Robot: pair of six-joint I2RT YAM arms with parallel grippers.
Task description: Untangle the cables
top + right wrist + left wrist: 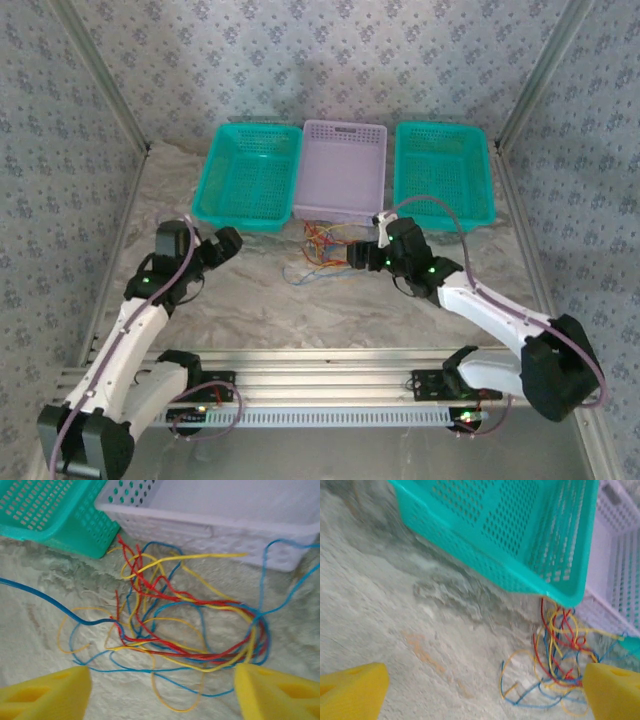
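Note:
The cables (318, 255) are a loose tangle of thin yellow, red and blue strands on the pale tabletop, just in front of the lavender basket (342, 170). My right gripper (353, 257) hovers at the tangle's right edge. In the right wrist view the cables (190, 625) spread ahead of the right gripper (162, 672), and a few blue and yellow loops lie between its wide-apart yellow fingertips (50, 690). It is open and grips nothing. My left gripper (232, 241) is open, well left of the tangle. The left wrist view has the cables (560, 650) by its right fingertip (612, 690).
Three baskets stand in a row at the back: teal left (247, 175), lavender middle, teal right (443, 172). The left teal basket's corner (570, 592) overhangs the tangle's far edge. One blue strand (280, 545) rises against the lavender wall (210, 527). Metal frame posts flank the table.

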